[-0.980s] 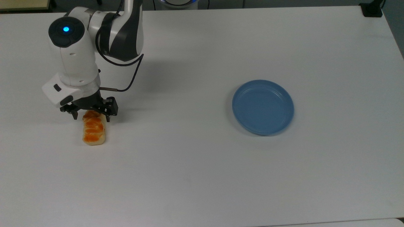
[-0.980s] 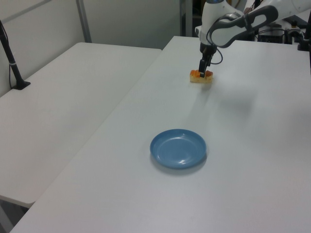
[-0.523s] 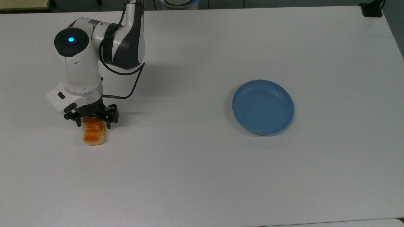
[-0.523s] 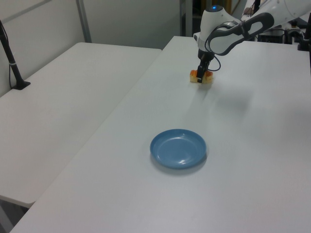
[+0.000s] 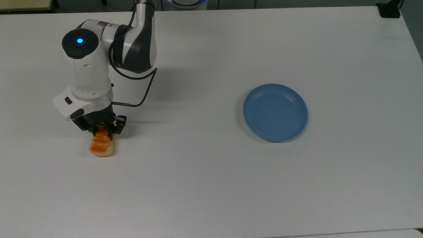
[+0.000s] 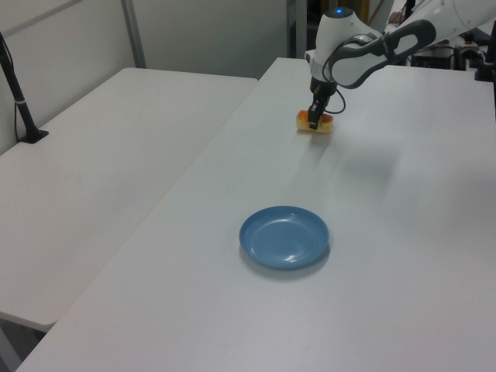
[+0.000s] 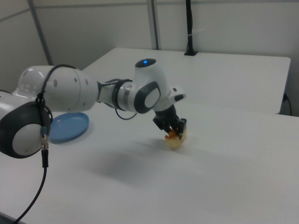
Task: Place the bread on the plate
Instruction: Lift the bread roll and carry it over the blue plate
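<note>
Top view: gripper has dropped lower over the bread than half a second ago and the fingers, spread wide then, have closed in and are now clamped on the loaf's middle; its far end pokes out past the fingertips. Bread looks nudged slightly. Plate is well apart from the fingers, unmoved, nothing in it.

Left view: gripper pinches the bread; the loaf seems tilted, still on the surface.

Right view: gripper holds the bread, which still rests on the table. Grasp made; carry to the plate comes next, likely.
</note>
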